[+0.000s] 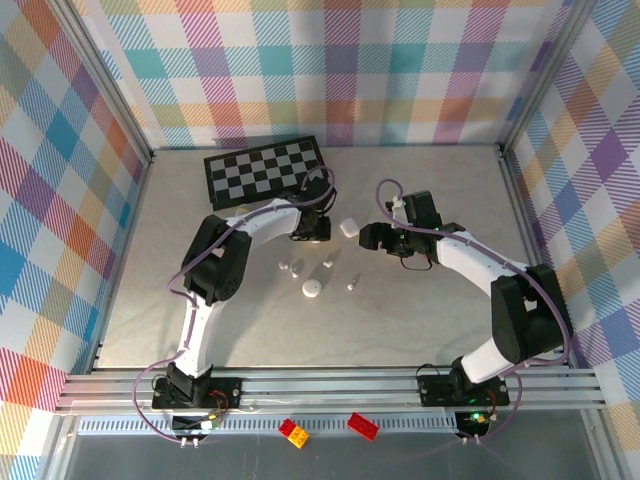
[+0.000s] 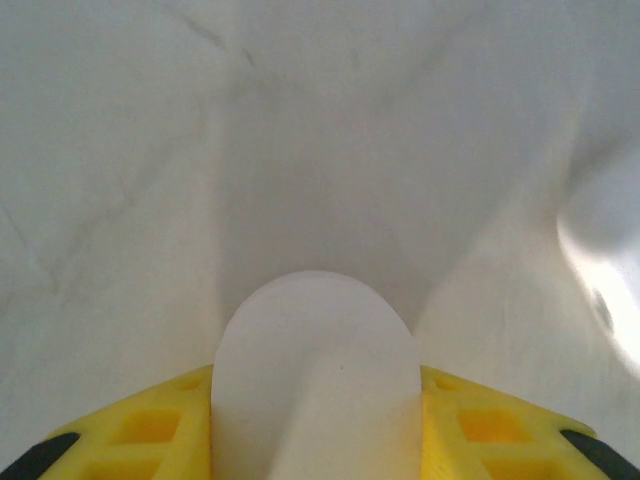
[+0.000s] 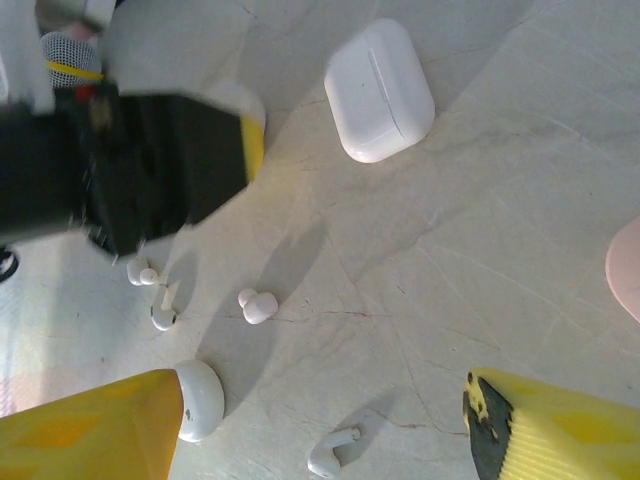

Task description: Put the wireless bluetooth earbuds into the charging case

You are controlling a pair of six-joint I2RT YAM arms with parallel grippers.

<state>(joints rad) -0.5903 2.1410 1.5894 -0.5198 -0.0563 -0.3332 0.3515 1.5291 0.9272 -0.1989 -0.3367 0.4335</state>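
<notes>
A white rounded charging case (image 2: 315, 370) fills the gap between the yellow fingers (image 2: 150, 430) of my left gripper (image 2: 315, 392), touching both. That gripper (image 1: 318, 228) sits low at the table's back middle. Another white case (image 3: 380, 90) (image 1: 348, 227) lies closed just right of it. My right gripper (image 3: 320, 430) (image 1: 372, 237) hovers open above the table. One white earbud (image 3: 330, 452) lies between its fingertips. A rounder bud (image 3: 257, 305) and two more (image 3: 163, 310) (image 3: 140, 270) lie further left. In the top view the earbuds (image 1: 296, 268) (image 1: 352, 285) are scattered in front of both grippers.
A round white case (image 1: 313, 289) (image 3: 200, 400) lies among the buds, beside my right gripper's left finger. A pink rounded thing (image 3: 625, 270) shows at the right edge. A checkerboard (image 1: 265, 170) lies at the back. Plaid walls enclose the table. Two toy bricks (image 1: 294, 431) lie beyond the front rail.
</notes>
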